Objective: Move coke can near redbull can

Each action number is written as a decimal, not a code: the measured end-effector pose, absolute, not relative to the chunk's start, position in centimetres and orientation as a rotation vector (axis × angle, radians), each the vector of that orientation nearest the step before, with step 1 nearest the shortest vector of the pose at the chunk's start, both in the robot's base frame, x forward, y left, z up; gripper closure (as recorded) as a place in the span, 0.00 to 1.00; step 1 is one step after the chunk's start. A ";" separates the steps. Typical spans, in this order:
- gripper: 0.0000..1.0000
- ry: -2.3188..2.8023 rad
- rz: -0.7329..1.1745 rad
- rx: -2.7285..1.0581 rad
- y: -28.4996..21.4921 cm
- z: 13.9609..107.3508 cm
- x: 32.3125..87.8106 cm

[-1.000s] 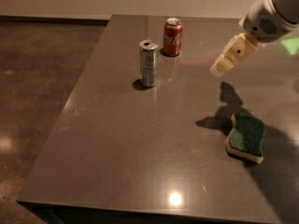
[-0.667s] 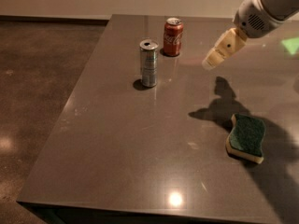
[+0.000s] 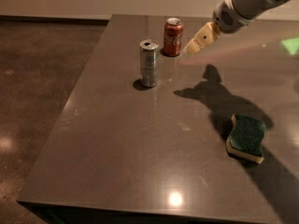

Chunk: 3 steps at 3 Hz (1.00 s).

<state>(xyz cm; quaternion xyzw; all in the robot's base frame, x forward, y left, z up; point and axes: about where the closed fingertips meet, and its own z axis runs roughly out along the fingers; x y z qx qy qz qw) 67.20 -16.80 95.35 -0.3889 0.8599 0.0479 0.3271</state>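
The coke can (image 3: pixel 173 36), short and red with white script and a silver top, stands upright at the far middle of the dark table (image 3: pixel 117 143). The redbull can (image 3: pixel 149 63), tall, slim and silver-grey, stands upright a little nearer and to the left of it, apart from it. My gripper (image 3: pixel 192 46), with cream-coloured fingers, hangs above the table just right of the coke can, reaching in from the upper right on a grey arm. It holds nothing.
A green sponge with a yellow underside (image 3: pixel 246 137) lies on the right part of the table. The arm's shadow (image 3: pixel 215 97) falls between the cans and the sponge. The table's left edge drops to a brown floor (image 3: pixel 37 78).
My gripper has moved left and toward the coke can, from well right of it to just beside it. The cans and the sponge have not moved.
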 end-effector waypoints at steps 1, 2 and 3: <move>0.00 2.257 0.098 -0.978 -16.3 94.8 69.3; 0.00 2.261 0.077 -0.939 -16.0 94.3 71.7; 0.00 2.265 0.080 -0.904 -15.6 93.8 74.0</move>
